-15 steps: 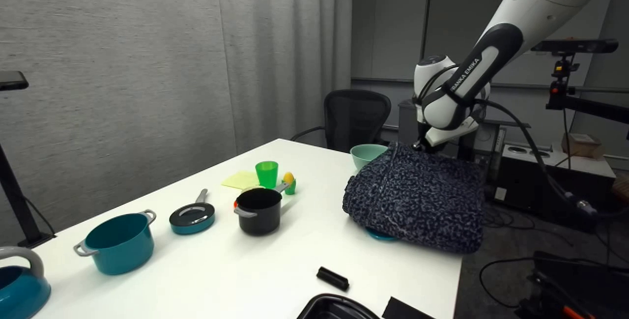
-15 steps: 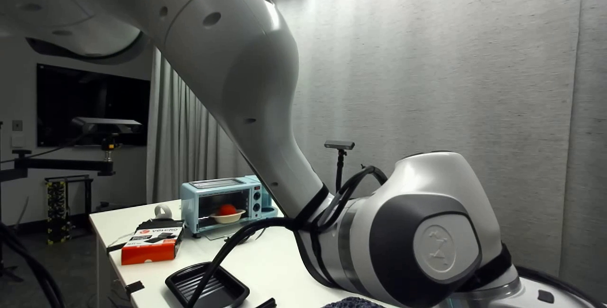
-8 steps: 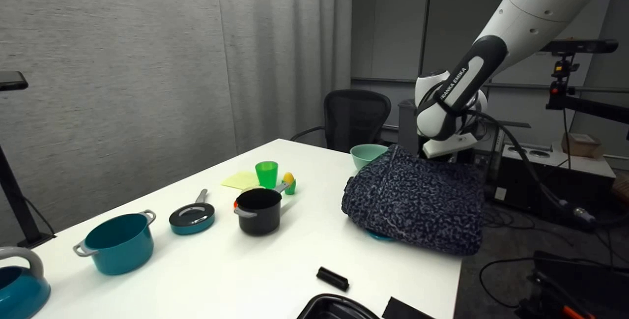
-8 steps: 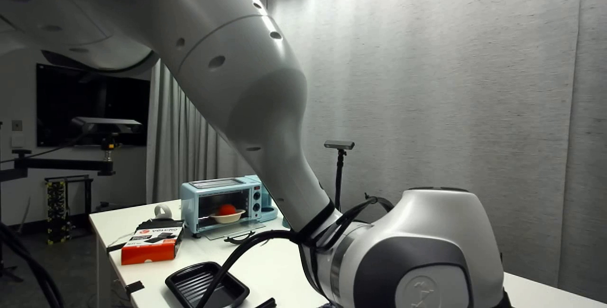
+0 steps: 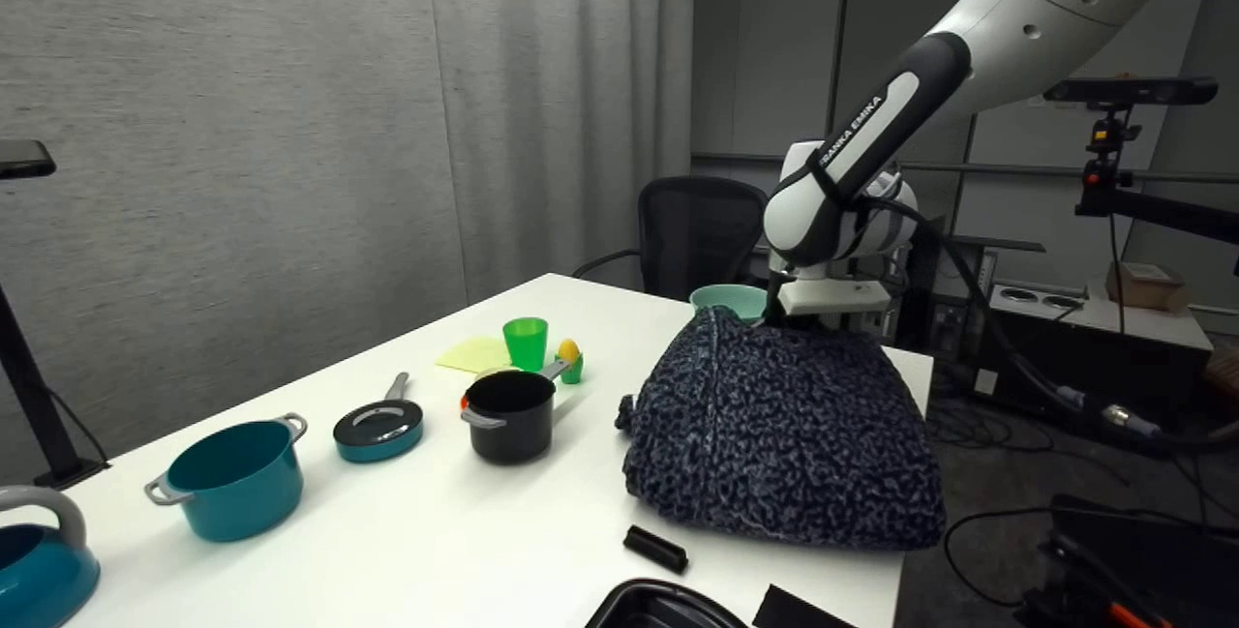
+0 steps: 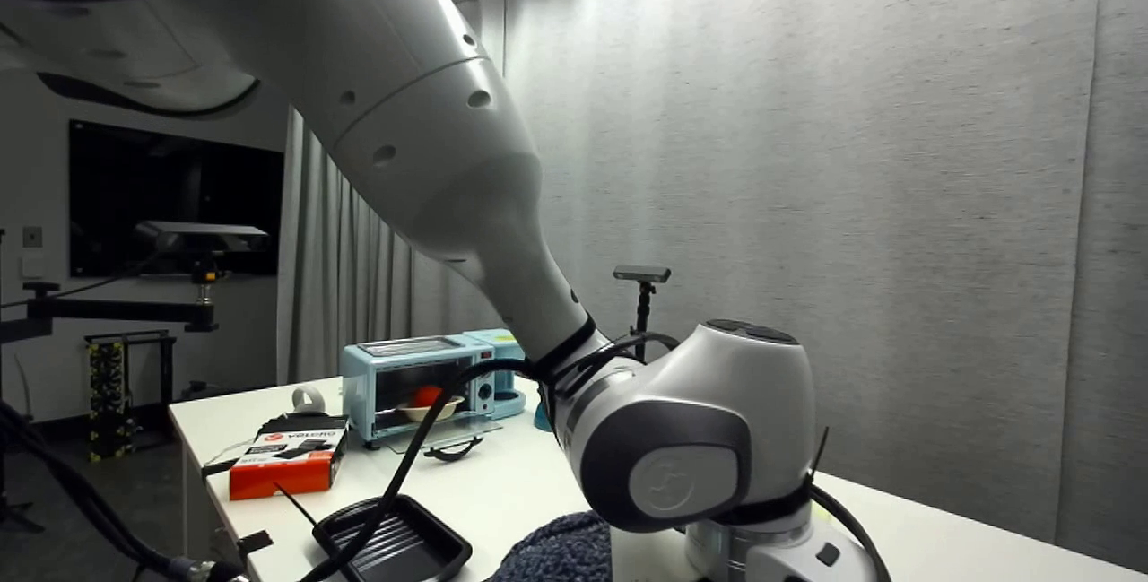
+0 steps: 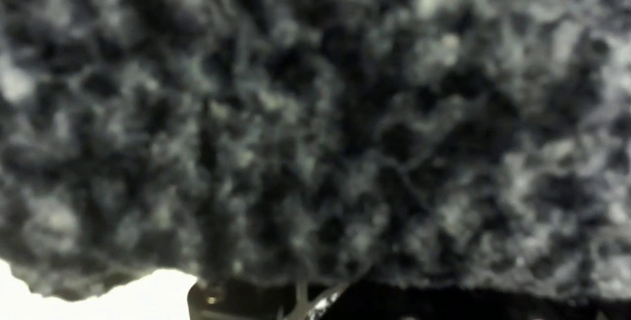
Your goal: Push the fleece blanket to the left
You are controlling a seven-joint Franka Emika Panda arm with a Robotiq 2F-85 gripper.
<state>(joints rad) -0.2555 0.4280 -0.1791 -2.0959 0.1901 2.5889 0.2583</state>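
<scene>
Step in hand, by my reading: the sideways push itself. The dark navy-and-grey mottled fleece blanket (image 5: 774, 444) lies heaped on the white tabletop (image 5: 407, 541), near one edge. My tool (image 7: 335, 300) is up against the cloth, mostly hidden behind it in an exterior view; fleece (badly blurred) nearly fills the wrist view, so though the jaws are shut, I cannot tell whether they pinch any cloth. Next move calls for a low, steady sweep to my left, which I take to run toward the black ribbed plastic-looking tray (image 6: 408, 537). Risk: the short black bar (image 5: 656, 549) just beside the heap may get buried.
</scene>
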